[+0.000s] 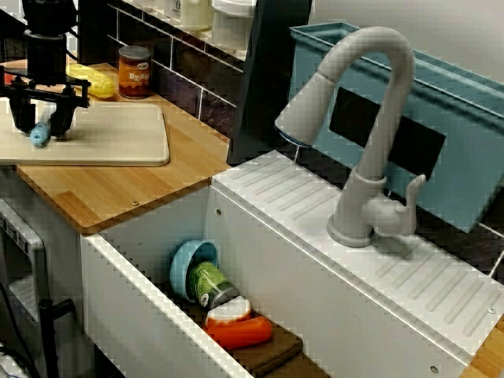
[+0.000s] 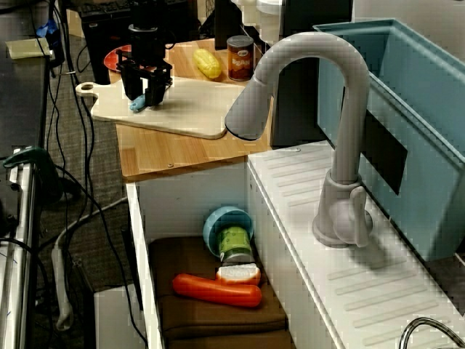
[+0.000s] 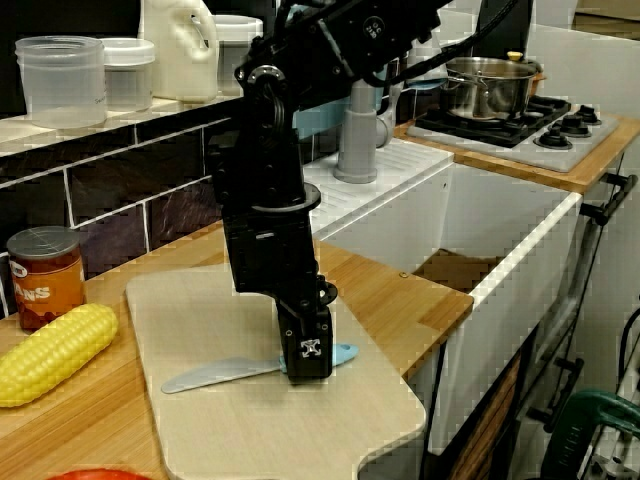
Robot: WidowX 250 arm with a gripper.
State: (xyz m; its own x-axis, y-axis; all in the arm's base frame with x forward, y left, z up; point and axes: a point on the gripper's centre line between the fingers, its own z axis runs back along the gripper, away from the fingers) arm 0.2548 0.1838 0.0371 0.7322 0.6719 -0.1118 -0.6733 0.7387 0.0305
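One gripper (image 1: 43,126) stands low over the cutting board (image 1: 118,142) in the view across the sink, its two fingers spread apart and the blue handle of a toy knife (image 1: 39,135) lying between them, closer to one finger than the other. The knife rests flat towards the board's far end, away from the end that faces the sink. That off-centre lie is the risk, as I judge it: one finger would meet the handle first and shove or spin it across the smooth board. A corn cob (image 1: 94,80) and a can (image 1: 135,71) sit on the counter behind the board's back edge.

Looking along the sink, the jaws again stand apart with the fingertips down at the board. The handle (image 2: 137,106) pokes out below them, near the end of the board that has the hanging hole.

From the close view on the counter the knife shows nearly whole. It has a flat grey blade (image 3: 210,374) pointing towards the corn, and the pale blue handle end (image 3: 343,353) juts past the near finger (image 3: 305,350). It looks thin, smooth and plastic, lying flush on the board, so pads set too high could slide over it and pads set too low would scrape the board. Whether a pad touches the handle I cannot tell here
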